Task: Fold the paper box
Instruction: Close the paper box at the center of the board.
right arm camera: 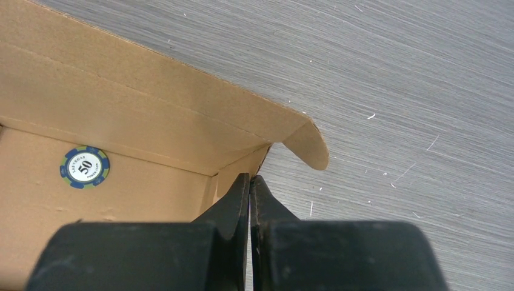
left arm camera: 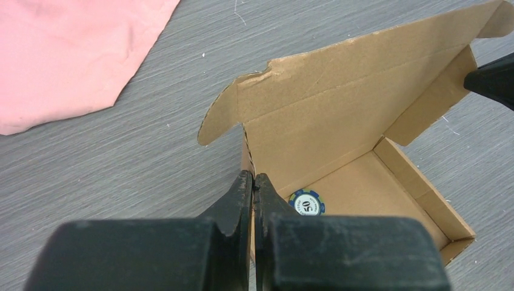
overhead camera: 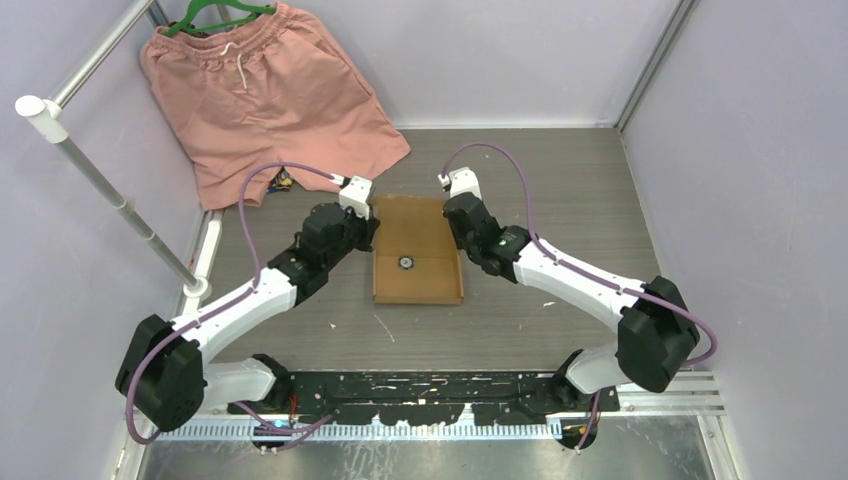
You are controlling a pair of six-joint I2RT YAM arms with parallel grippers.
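The paper box (overhead camera: 418, 282) is a brown cardboard tray in the middle of the table, its lid flap (left arm camera: 339, 91) standing up at the far side. A blue and white poker chip (left arm camera: 306, 203) lies on its floor. My left gripper (left arm camera: 253, 177) is shut, its tips on the left side flap of the raised lid. My right gripper (right arm camera: 250, 178) is shut too, its tips on the lid's right side flap. Thin cardboard shows between each pair of fingers. The lid's rounded ear flaps (right arm camera: 309, 148) stick out beside each gripper.
Salmon-pink shorts (overhead camera: 270, 90) on a green hanger lie at the back left, close to the left arm. A white pole (overhead camera: 110, 190) slants along the left side. Pale lilac walls close in the table on the left, back and right.
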